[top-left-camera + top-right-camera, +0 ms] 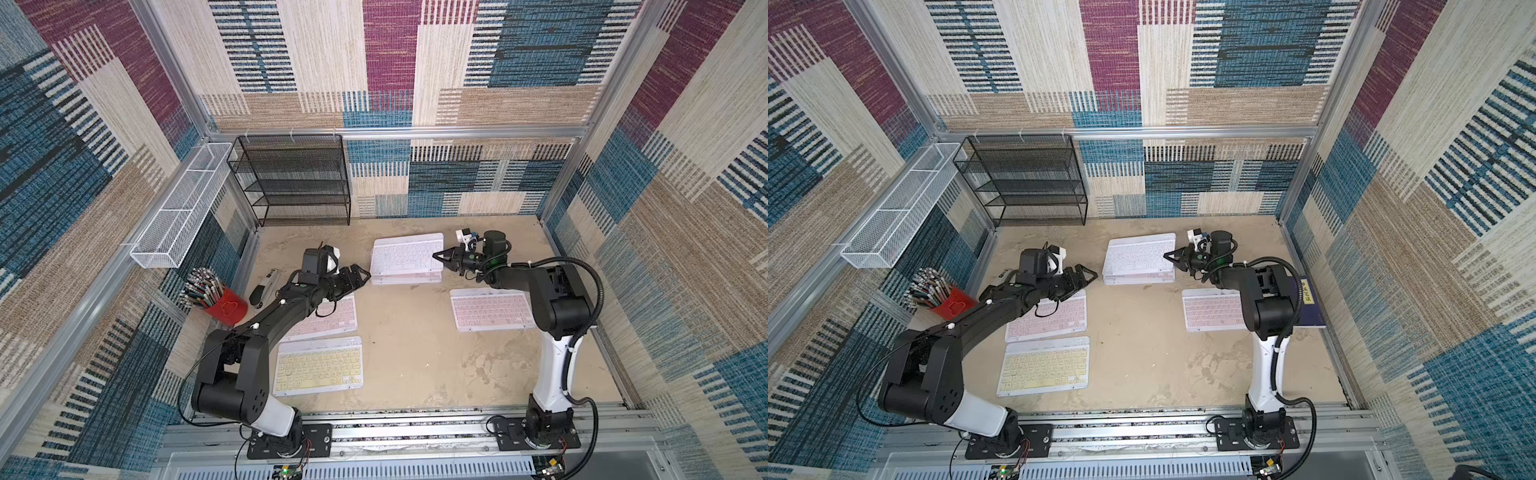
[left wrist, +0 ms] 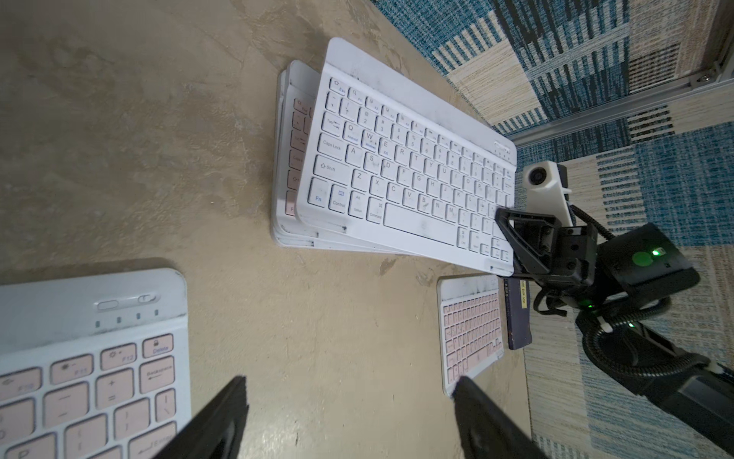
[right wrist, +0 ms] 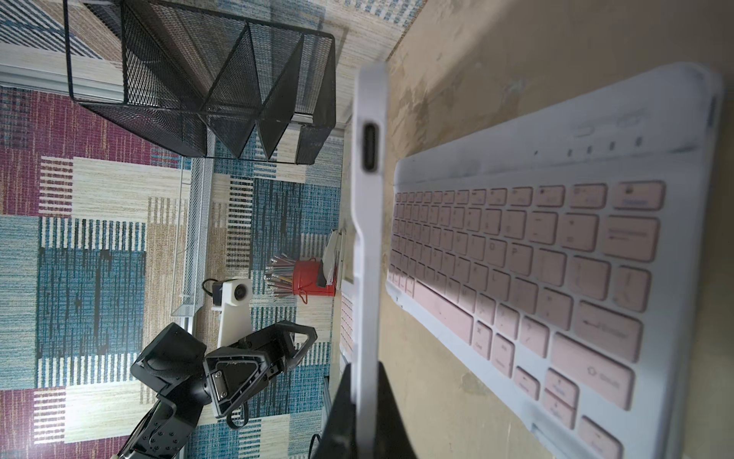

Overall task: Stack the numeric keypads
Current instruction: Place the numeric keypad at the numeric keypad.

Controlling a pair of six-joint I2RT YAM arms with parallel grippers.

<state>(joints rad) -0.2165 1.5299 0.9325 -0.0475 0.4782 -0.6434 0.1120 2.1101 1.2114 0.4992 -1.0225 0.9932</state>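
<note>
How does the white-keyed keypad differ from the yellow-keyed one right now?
The white-keyed keypad hangs above a stack; the yellow-keyed keypad lies unstacked on the table. The right gripper clamps the white-keyed keypad's edge; no gripper holds the yellow-keyed keypad. Both have white frames and like size.

Left gripper (image 1: 362, 277) agape; right gripper (image 1: 436, 256) tightly closed

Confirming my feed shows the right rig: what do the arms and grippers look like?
Black links and a white lower segment on left arm and right arm, black cable looped alongside. Black triangular-frame left gripper and right gripper, white camera mounts, green wrist lights.
</note>
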